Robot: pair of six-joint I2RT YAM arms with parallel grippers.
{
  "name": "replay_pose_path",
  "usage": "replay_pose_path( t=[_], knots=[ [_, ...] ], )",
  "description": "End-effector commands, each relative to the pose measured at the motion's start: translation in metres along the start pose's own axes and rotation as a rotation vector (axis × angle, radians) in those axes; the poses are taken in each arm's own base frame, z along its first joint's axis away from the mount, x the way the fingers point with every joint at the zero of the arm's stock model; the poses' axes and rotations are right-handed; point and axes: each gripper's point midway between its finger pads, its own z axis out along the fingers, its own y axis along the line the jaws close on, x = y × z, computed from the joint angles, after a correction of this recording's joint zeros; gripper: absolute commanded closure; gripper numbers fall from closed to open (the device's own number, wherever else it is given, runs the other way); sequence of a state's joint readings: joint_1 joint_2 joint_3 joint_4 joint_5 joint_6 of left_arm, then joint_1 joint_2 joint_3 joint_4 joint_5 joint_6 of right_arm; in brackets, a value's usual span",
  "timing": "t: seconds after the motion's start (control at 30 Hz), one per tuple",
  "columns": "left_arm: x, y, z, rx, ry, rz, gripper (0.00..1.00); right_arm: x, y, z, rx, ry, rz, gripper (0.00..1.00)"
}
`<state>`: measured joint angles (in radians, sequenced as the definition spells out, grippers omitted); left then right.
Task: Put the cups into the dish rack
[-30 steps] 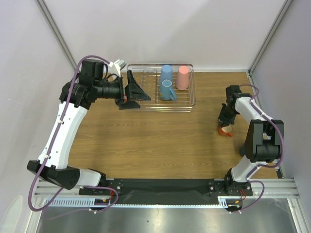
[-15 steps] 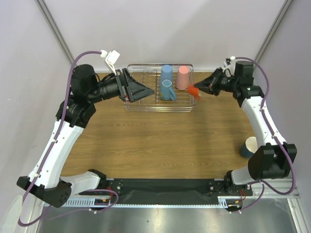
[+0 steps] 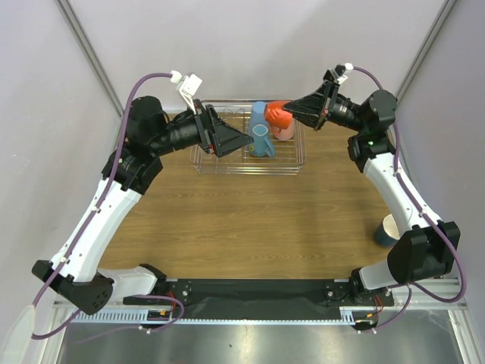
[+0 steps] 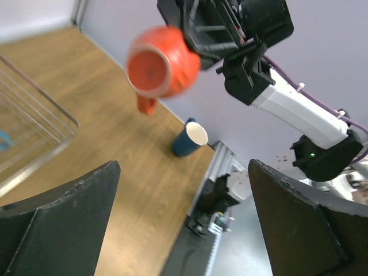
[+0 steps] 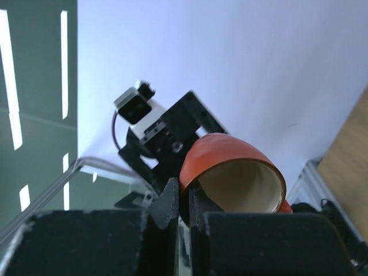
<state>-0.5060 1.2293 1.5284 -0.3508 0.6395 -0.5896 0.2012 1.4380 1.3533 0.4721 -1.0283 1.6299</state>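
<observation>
My right gripper (image 3: 292, 113) is shut on the rim of the small orange cup (image 3: 277, 116) and holds it tilted in the air above the right end of the dish rack (image 3: 250, 170). The right wrist view shows the fingers pinching the cup's wall (image 5: 233, 167). A light blue tumbler (image 3: 260, 129) and a pink tumbler (image 3: 288, 133) stand upside down in the rack. My left gripper (image 3: 246, 141) is open and empty above the rack's left part. It faces the orange cup (image 4: 163, 61). The dark blue mug (image 3: 388, 230) stands on the table at the right. I cannot make out the clear glass.
The dark blue mug (image 4: 189, 138) sits near the right arm's base and the table's front edge. Grey walls close in the table at the back and sides. The rack's corner (image 4: 40, 121) shows in the left wrist view.
My right gripper has carried the orange cup from the table at the right up and left to above the rack. My left gripper has swung up and right over the rack.
</observation>
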Motion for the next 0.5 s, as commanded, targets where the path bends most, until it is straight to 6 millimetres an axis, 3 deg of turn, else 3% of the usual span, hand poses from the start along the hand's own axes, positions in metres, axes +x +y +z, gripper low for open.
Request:
replay_pose_path(
  t=[0.0, 0.13, 0.23, 0.33, 0.47],
  knots=[
    [-0.038, -0.039, -0.014, 0.100, -0.129, 0.257, 0.00, 0.032, 0.050, 0.004, -0.140, 0.113, -0.035, 1.00],
    [-0.051, -0.055, -0.022, 0.154, -0.205, 0.442, 0.00, 0.059, 0.057, 0.015, -0.138, 0.213, -0.040, 1.00],
    [-0.049, -0.064, -0.019, 0.219, -0.172, 0.472, 0.00, 0.071, 0.057, 0.018, -0.119, 0.245, -0.048, 1.00],
    [-0.044, -0.077, -0.020, 0.289, -0.157, 0.469, 0.00, 0.073, 0.054, 0.018, -0.098, 0.235, -0.059, 1.00],
    [-0.029, -0.075, -0.015, 0.311, -0.111, 0.438, 0.00, 0.074, 0.060, 0.020, -0.116, 0.230, -0.061, 1.00]
  ],
)
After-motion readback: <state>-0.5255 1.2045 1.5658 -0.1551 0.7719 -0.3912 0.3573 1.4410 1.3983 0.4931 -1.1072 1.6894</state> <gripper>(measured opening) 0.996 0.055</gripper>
